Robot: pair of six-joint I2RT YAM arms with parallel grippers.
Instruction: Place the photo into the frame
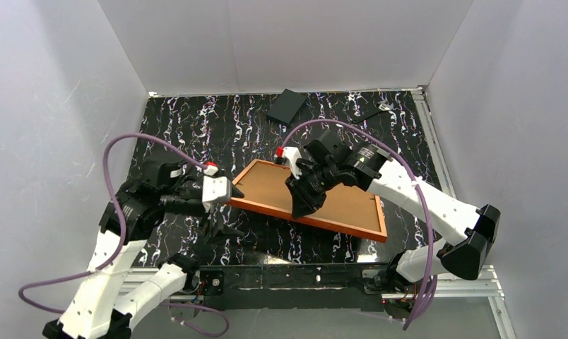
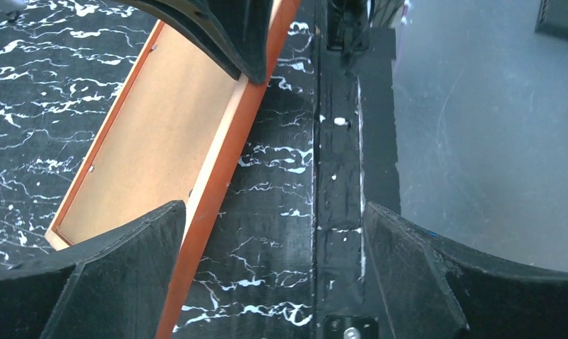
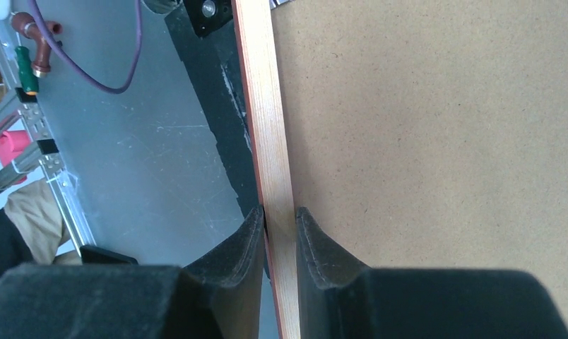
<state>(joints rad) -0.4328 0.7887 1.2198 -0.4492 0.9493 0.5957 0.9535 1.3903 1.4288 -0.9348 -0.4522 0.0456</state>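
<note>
While the right gripper (image 3: 281,224) pinches the frame (image 3: 268,106) edge-on at centre, the left gripper (image 2: 274,212) gapes wide: one-sided hold, frame could pivot loose.

In the top view the right gripper (image 1: 302,207) covers part of the frame (image 1: 345,227).
</note>
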